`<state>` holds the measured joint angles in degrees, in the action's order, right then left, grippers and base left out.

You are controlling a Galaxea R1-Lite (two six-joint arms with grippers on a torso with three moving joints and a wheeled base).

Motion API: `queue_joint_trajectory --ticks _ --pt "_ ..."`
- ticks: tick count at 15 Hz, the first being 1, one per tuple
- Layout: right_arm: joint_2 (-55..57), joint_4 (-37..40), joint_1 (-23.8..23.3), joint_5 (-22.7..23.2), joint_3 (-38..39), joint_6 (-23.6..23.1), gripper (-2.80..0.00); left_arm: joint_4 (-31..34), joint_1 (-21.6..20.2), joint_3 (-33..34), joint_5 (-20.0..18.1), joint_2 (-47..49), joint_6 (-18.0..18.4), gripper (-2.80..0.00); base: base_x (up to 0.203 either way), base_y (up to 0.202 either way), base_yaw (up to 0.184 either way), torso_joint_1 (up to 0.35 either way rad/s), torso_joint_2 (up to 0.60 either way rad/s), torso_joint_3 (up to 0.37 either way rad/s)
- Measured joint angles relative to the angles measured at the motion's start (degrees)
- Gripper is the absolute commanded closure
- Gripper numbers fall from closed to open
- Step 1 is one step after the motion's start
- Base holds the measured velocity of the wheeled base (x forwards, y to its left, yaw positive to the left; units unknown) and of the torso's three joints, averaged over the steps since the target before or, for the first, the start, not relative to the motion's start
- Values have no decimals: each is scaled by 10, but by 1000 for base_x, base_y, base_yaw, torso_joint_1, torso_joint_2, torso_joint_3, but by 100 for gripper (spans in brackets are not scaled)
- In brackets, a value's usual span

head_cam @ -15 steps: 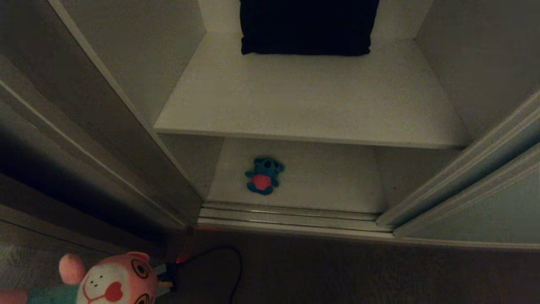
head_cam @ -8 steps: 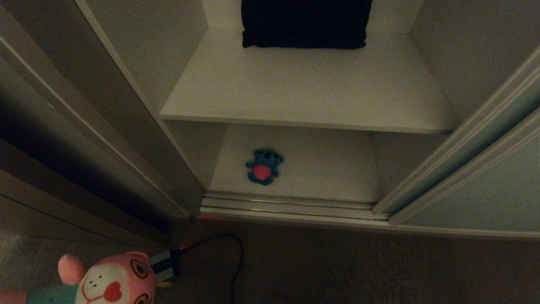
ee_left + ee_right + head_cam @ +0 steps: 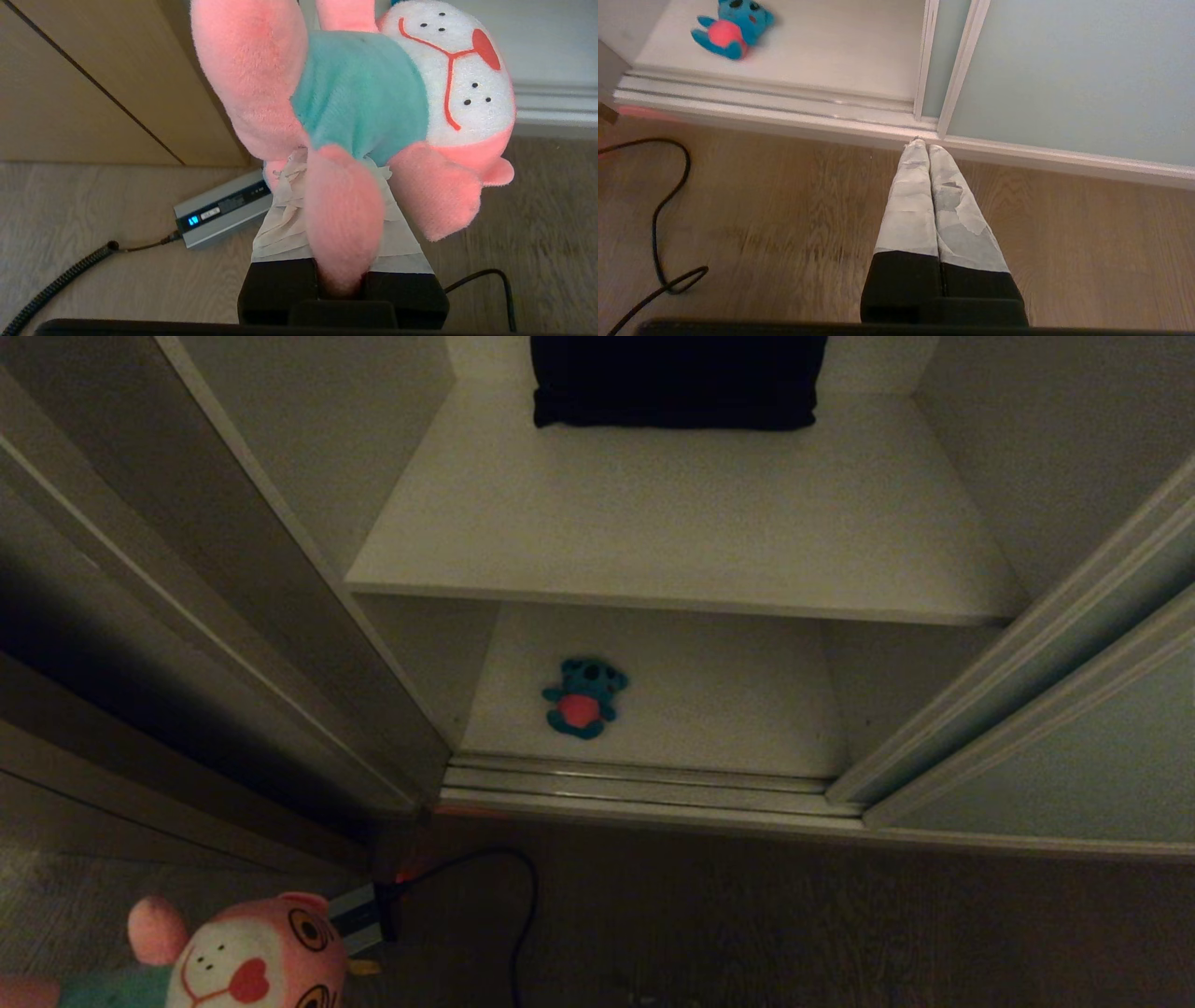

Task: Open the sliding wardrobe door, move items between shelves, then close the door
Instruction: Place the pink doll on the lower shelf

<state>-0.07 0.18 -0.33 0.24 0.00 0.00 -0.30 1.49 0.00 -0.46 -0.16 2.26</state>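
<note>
Both grippers were closed: the left gripper [image 3: 343, 224] clamped a limb of the pink plush toy [image 3: 369, 98] above the floor [image 3: 93, 261], near a grey power adapter [image 3: 219, 214]; the right gripper [image 3: 923, 147] was pressed shut on nothing, over the floor beside the track. The teal-blue plush toy [image 3: 583, 698] lay on the lower shelf [image 3: 728, 709], a black cushion [image 3: 678, 381] sat on the upper shelf [image 3: 672, 523], and the sliding wardrobe door [image 3: 1073, 74] stood pushed to the right, leaving the shelves exposed.

Head view dim and murky — wrist views bright; floor slightly blurred.
</note>
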Motion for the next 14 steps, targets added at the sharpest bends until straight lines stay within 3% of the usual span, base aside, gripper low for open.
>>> queue_joint_trajectory --ticks 14 --pt "0 0 0 0 0 0 0 -2 0 0 -1 0 -2 0 0 0 0 1 1 -194"
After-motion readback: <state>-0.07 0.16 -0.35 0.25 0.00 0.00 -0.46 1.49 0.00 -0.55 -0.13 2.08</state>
